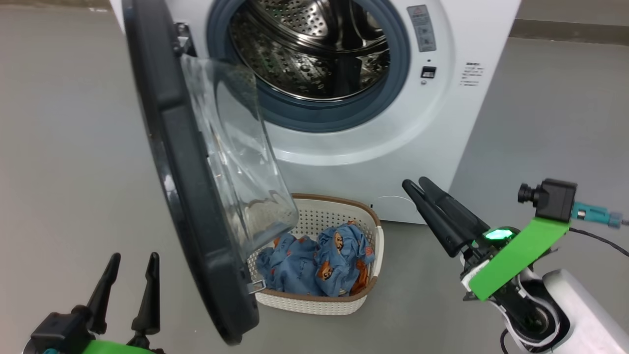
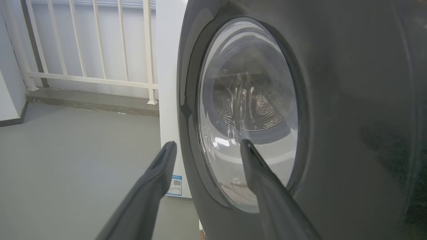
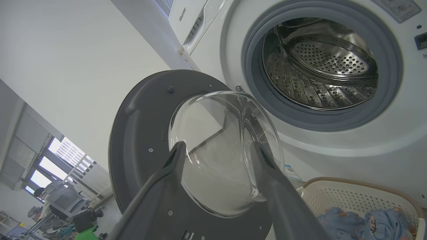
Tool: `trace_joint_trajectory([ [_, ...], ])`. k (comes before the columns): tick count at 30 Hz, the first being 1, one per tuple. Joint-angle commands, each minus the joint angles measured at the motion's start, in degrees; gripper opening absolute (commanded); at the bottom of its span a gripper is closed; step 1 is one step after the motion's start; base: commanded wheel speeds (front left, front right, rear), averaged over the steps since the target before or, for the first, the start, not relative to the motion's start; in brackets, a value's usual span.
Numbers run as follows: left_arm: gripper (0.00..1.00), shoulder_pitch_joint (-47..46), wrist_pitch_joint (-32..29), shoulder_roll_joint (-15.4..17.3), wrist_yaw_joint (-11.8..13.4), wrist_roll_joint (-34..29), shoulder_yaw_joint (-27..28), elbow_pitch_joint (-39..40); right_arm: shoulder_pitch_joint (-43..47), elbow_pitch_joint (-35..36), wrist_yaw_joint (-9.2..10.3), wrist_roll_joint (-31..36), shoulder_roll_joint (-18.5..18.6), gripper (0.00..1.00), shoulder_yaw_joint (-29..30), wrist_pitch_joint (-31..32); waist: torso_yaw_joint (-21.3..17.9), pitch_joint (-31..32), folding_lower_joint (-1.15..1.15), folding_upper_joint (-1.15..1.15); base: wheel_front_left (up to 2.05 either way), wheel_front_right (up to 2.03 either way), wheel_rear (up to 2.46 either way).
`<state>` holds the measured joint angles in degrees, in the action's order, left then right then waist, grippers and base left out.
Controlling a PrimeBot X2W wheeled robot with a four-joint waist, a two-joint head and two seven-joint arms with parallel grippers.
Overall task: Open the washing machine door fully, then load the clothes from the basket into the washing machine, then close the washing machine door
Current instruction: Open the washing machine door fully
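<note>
The washing machine door [image 1: 199, 231] stands wide open, swung out to the left of the washing machine [image 1: 442, 123] and seen nearly edge-on from the head view, with its glass bowl facing the bare steel drum [image 1: 314, 44]. The basket [image 1: 314, 301] sits on the floor [image 1: 59, 147] just in front of the machine, below the opening, partly behind the door's lower edge. The clothes [image 1: 314, 265] lie bunched inside it.

The left end effector [image 1: 135, 258] is low at the left, on the door's outer side, near the rim but apart from it. Its fingers are spread with nothing between them, and in the left wrist view they point at the door's outer face. The right end effector [image 1: 416, 183] hangs to the right of the basket, so the basket lies between it and the door. In the right wrist view its fingers are apart and empty, aimed at the glass bowl.
</note>
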<state>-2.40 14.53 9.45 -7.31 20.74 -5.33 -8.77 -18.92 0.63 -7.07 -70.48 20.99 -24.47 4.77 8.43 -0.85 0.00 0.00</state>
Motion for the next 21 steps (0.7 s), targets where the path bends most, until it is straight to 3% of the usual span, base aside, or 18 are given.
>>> trace_joint_trajectory([
  [1,1.0,-0.3,0.5,1.7,-0.2,-0.3,2.2,1.6,0.3,1.3,-0.42,1.4,0.9,1.0,-1.3,-2.0,-1.0,0.1,0.0,0.0,0.0,0.0,0.0],
  [12,1.0,1.5,0.5,1.9,-0.2,-0.4,3.4,1.9,2.4,-3.6,-0.42,8.6,4.4,1.0,-6.3,-15.0,-5.5,0.1,0.0,0.0,0.0,0.0,0.0],
  [21,1.0,2.5,0.5,1.7,-0.2,-0.6,4.2,2.6,4.1,-6.9,-0.42,14.7,5.4,1.0,-5.4,-19.4,-7.1,-0.4,0.0,0.0,0.0,0.0,0.0],
])
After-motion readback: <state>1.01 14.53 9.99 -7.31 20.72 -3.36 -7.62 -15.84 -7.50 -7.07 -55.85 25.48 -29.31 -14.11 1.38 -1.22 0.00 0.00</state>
